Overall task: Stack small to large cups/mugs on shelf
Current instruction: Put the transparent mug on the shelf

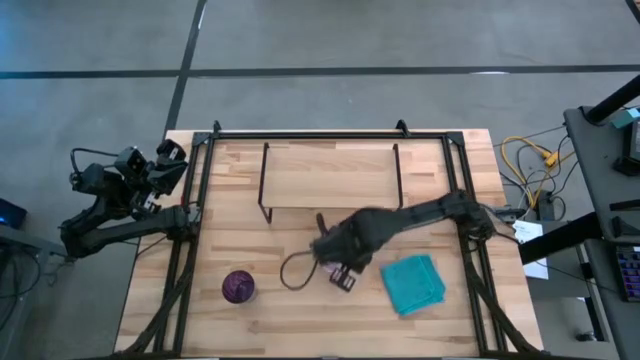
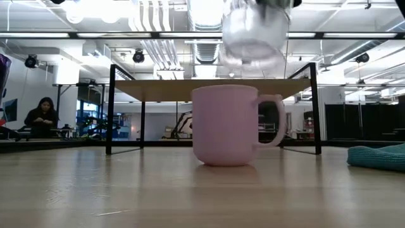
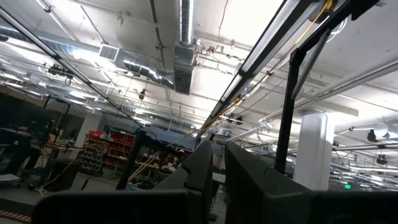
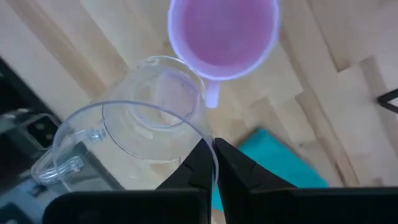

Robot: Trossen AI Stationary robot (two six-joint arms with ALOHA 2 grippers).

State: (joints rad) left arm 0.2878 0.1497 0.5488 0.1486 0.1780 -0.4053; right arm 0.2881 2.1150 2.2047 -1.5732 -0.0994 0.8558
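Overhead, glass cup point(image 4: 146, 118) in right gripper point(image 4: 214, 152), above pink mug point(image 2: 229, 125)

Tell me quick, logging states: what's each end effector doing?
Left end effector: shut, empty, parked off the table's left edge.
Right end effector: shut on the clear glass cup, above the pink mug.

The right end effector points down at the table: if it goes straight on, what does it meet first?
Probably the pink mug. The right end effector holds the clear glass cup by its rim, above the mug's open mouth; how exactly they line up is unclear.
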